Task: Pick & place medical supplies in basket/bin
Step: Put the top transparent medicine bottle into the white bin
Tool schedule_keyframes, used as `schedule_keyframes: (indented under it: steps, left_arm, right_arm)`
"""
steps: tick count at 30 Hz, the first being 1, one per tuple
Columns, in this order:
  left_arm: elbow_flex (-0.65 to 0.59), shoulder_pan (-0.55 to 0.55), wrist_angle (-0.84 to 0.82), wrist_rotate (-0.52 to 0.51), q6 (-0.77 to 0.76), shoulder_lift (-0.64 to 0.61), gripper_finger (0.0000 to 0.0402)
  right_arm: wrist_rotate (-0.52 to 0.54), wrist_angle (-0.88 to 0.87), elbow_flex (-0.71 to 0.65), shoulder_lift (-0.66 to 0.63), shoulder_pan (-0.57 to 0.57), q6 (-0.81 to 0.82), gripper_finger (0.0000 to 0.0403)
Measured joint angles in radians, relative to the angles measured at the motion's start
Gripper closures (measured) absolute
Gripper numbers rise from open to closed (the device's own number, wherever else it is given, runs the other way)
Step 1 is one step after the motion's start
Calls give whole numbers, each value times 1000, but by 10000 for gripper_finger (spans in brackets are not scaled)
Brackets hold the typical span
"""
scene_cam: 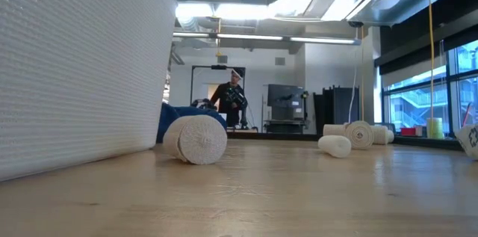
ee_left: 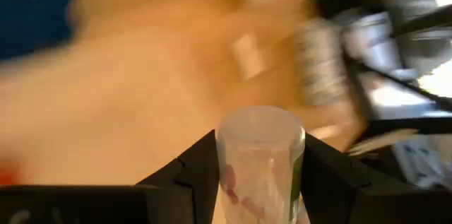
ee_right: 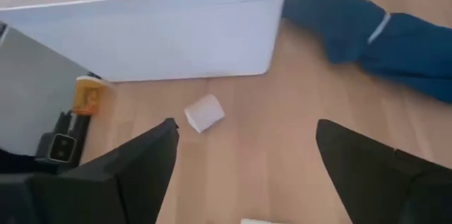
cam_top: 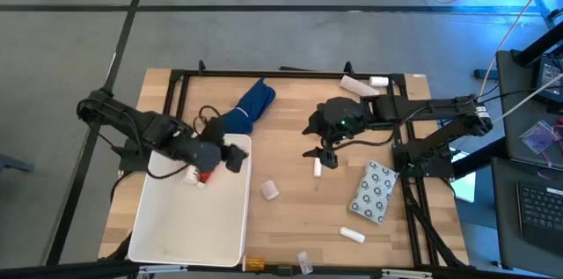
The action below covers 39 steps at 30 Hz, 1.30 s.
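While the white tub (cam_top: 198,217) fills the worktop's near left corner, the left gripper (ee_left: 258,174) hangs over its far rim, clamped on a clear bottle (ee_left: 260,160). The right gripper (ee_right: 244,160), fingers apart, hovers mid-worktop well above a small white tube (cam_top: 317,167).

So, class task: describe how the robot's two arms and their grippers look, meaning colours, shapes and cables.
Both arms are black and jointed. The left arm carries looping black cables, and the right arm is a slim pair of links. The left gripper and right gripper each have two dark, wedge-shaped fingers.
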Motion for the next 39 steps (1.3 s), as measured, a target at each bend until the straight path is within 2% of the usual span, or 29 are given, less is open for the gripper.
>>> schedule_keyframes:
  steps: [3,5,8,11,15,25,39]
  left_arm:
    - [0,-30,-170,91,-235,26,248]
    - [0,-43,-255,131,-339,48,248]
    - [-18,-50,-323,169,-440,88,248]
    - [-51,-37,-350,221,-474,129,247]
    - [-113,-10,-350,232,-476,182,247]
    - [-230,54,-327,370,-448,305,247]
    - [-260,134,-207,366,-297,484,247]
  right_arm:
    - [14,4,0,0,-2,1,68]
    - [24,15,0,0,-2,-3,68]
    - [30,29,0,0,-2,-4,68]
    - [31,42,0,0,-2,-5,68]
    - [32,71,0,0,-2,-6,68]
    - [31,81,0,0,-2,-4,68]
    - [30,79,0,0,-2,-4,68]
